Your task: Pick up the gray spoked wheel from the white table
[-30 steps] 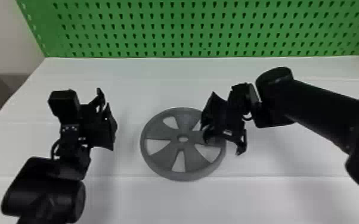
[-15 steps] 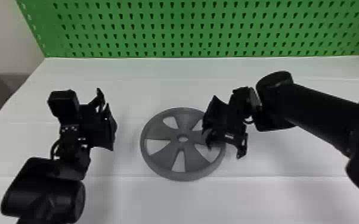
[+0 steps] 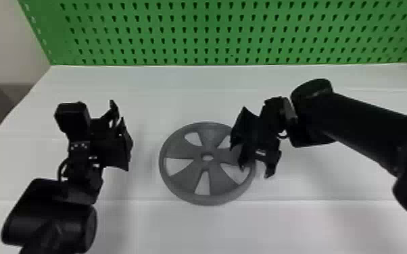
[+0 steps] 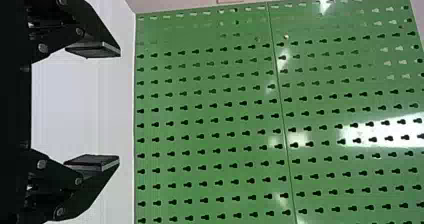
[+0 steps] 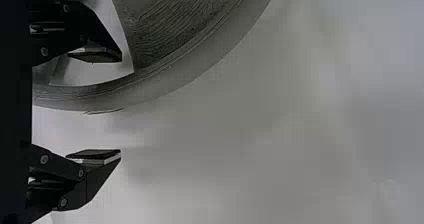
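The gray spoked wheel (image 3: pixel 184 148) lies flat on the white table (image 3: pixel 165 229). Over its right rim is my right gripper (image 3: pixel 256 170), hiding part of that side. In the right wrist view, the open right gripper (image 5: pixel 120 106) has one finger over a gap between spokes of the wheel (image 5: pixel 172 36) and the other outside the rim; whether the first reaches into the gap I cannot tell. My left gripper (image 3: pixel 118 114) is parked left of the wheel, apart from it. In the left wrist view, the left gripper (image 4: pixel 120 107) stands open with nothing between its fingers.
A green pegboard (image 3: pixel 209 33) rises along the table's back edge. The right forearm (image 3: pixel 365 118) crosses the table's right side, and the left arm (image 3: pixel 50 216) stands at the near left.
My right gripper has tilted slightly and its fingertips have shifted a little toward the table's near side. The left arm and the wheel have kept still.
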